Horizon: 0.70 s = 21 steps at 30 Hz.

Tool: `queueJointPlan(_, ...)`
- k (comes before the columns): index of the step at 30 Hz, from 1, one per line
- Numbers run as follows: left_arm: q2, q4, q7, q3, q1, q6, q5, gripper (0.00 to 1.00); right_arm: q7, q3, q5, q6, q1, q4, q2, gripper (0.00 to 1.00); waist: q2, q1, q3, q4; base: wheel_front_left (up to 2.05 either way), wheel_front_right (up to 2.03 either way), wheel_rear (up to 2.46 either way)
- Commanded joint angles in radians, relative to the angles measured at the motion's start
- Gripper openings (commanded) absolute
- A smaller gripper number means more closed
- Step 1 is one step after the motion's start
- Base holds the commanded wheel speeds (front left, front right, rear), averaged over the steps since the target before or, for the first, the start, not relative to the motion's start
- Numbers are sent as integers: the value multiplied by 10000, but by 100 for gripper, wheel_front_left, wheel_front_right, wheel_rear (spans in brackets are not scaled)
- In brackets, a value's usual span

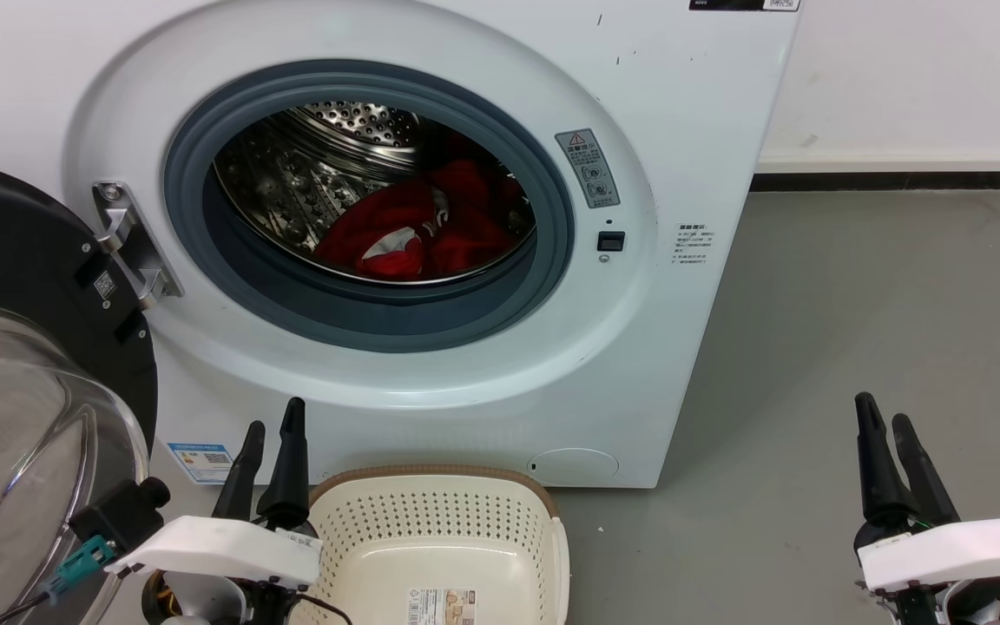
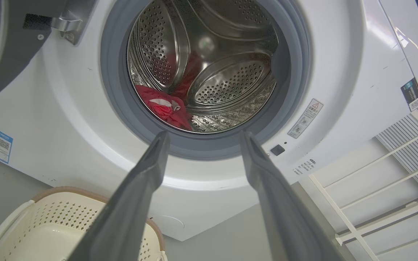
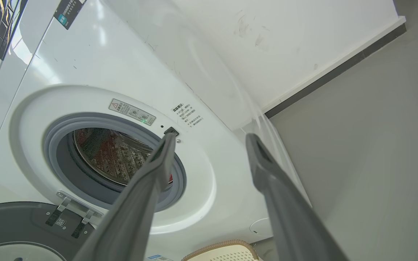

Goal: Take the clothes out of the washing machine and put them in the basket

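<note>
Head view: the washer (image 1: 682, 286) stands with its door (image 1: 23, 252) swung wide to 9 o'clock. The clothes (image 1: 413, 230) lie heaped low in the drum (image 1: 292, 187), the red heap's long axis running from 8 to 2 o'clock, with a white patch near its 7 o'clock end. The basket (image 1: 430, 475) sits on the floor (image 1: 856, 304) at 6 o'clock from the porthole, mouth up, just in front of the washer; the bottom edge cuts it off. The left claw (image 1: 274, 415) is just beside the basket at 9 o'clock, and the right claw (image 1: 882, 410) is well apart from it at 3 o'clock. Both point to 12, each with its fingers parted and nothing between them.

Left wrist view: the left claw's fingers are spread, tips towards the grey gasket (image 2: 114, 94) at its 6 o'clock. The clothes rest at 7 o'clock in the drum. The basket shows at 8 o'clock.

Right wrist view: the right claw's fingers stand apart. The left finger crosses the porthole's rim, with a sliver of red just behind it. The basket's rim shows at 6 o'clock.
</note>
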Motion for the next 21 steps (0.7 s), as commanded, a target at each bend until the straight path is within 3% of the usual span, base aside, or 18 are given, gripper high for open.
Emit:
queueJointPlan(1,116,-127,-111,-51,-102,43,386,100,-100,5,-350,0,-36,-197,-14,100,-1,0,-4,-1,0,0,0)
queueJointPlan(21,450,-451,-703,-616,-88,565,3159,100,-209,11,-3207,0,275,-817,-12,100,-1,0,-79,-21,0,0,0)
